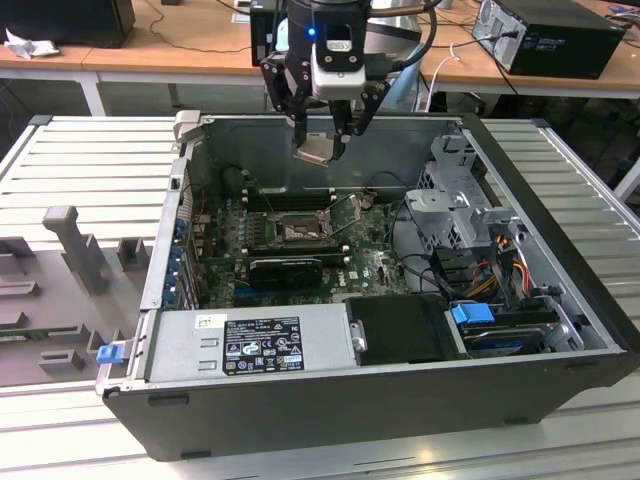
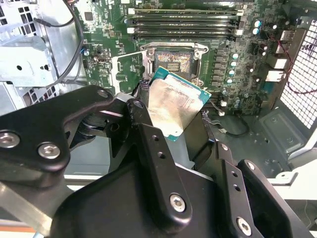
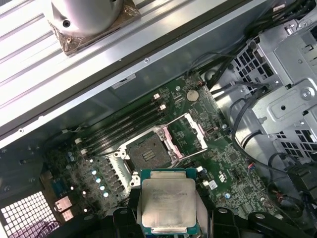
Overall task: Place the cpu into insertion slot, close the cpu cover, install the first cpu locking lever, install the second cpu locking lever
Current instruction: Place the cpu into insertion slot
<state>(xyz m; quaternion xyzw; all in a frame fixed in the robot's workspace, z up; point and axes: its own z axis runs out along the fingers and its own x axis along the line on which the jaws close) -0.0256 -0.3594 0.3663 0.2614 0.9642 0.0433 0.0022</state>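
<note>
Clamped on the cpu [image 1: 313,151] by two opposite edges, with the pincer [image 1: 322,143] shut only to the chip's width. Probably gripped this way to keep the fingers [image 2: 148,148] off the underside and leave the pale metal face [image 3: 168,201] clear, as seen in both wrist views.

Held high over the open computer case [image 1: 520,200] on the slatted bench [image 1: 70,150], well apart from the green board. Sits at roughly 12 o'clock from the insertion slot [image 1: 298,231] in the exterior view, so not yet directly above it. Appears turned somewhat against the slot's square outline [image 2: 171,62] in the second wrist view, suggesting alignment not yet settled.

Below, nothing seated in the insertion slot [image 3: 146,154], with the dark contact field exposed. Swung up and off it toward 2 o'clock in the exterior view: the cpu cover [image 3: 198,131], presumably left raised to admit the chip from straight above. Judged from that, placing under way; cover and lever steps not yet done.
</note>
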